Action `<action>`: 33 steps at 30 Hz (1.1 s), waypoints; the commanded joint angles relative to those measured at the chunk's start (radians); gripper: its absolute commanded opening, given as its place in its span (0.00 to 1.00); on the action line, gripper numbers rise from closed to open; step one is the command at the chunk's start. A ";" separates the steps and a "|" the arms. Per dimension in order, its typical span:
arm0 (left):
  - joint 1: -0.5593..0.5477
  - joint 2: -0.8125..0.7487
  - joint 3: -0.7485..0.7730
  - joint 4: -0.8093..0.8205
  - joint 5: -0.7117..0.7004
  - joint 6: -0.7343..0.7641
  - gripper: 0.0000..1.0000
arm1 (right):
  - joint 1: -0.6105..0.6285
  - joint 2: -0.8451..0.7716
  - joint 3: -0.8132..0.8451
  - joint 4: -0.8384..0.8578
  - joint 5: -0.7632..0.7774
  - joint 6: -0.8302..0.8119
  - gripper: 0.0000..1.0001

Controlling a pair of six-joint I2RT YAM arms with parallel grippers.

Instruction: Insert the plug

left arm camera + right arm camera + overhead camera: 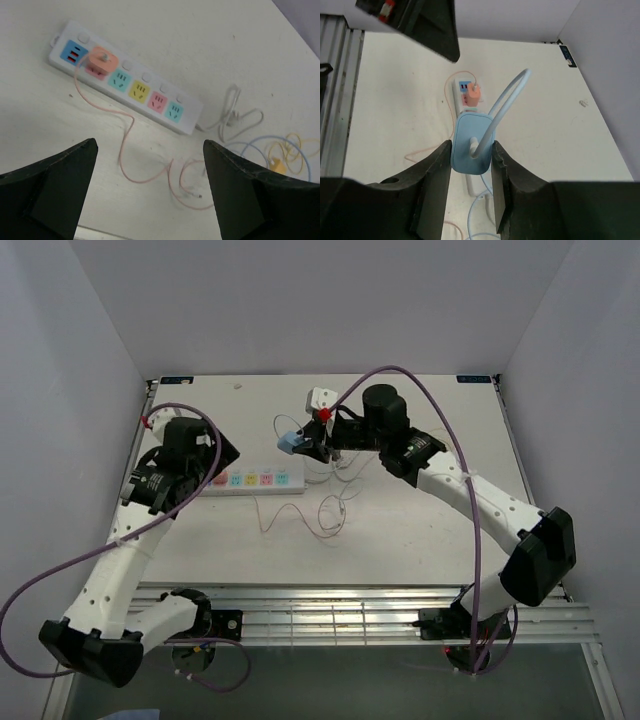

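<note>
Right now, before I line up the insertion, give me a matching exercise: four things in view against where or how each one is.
Things:
1. blue plug
2. orange plug
3. left gripper
4. white cable

States:
A. seated in the power strip
B. open, holding nothing
C. loose on the table
D. clamped in the right gripper

Pairs: 1-D, 2-A, 3-B, 4-C.

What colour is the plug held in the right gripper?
The plug is light blue; it shows best in the right wrist view.
</note>
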 commanded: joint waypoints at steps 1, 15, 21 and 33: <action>0.311 0.046 -0.015 0.059 0.273 0.113 0.98 | -0.005 0.106 0.141 -0.143 -0.074 -0.169 0.08; 0.752 0.309 -0.100 0.268 0.533 0.051 0.98 | 0.019 0.488 0.462 -0.322 -0.026 -0.298 0.08; 0.752 0.424 -0.126 0.336 0.561 0.037 0.98 | 0.059 0.627 0.574 -0.388 0.003 -0.340 0.08; 0.752 0.554 -0.199 0.455 0.610 0.042 0.98 | 0.096 0.814 0.756 -0.425 0.029 -0.421 0.08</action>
